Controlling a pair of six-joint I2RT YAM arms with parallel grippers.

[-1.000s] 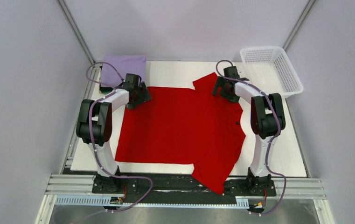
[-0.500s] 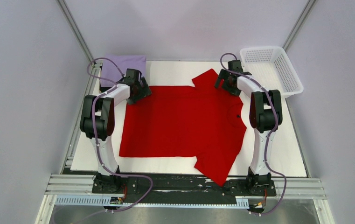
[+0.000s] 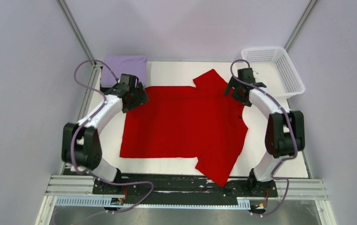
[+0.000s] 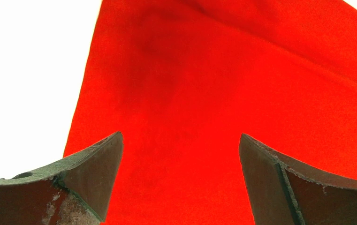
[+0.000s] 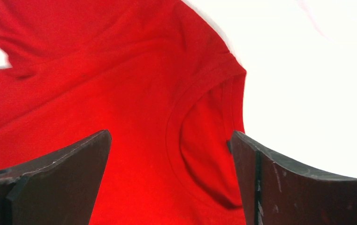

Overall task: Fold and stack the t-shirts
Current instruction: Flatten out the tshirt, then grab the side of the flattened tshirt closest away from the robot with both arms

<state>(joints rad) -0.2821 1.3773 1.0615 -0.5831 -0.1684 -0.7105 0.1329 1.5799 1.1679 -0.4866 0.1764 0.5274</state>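
Top external: left pincer (image 3: 138, 97), right pincer (image 3: 234, 92) outstretched over red t-shirt (image 3: 181, 126).

Left end effector (image 3: 138, 97) and right end effector (image 3: 236, 90) both gape wide.

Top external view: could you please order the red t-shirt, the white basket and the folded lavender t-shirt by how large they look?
1. Red t-shirt, spread flat, by far the largest.
2. White basket, clearly smaller.
3. Lavender t-shirt, folded, somewhat smaller than the basket; both sit at the far edge, so distance hardly matters.
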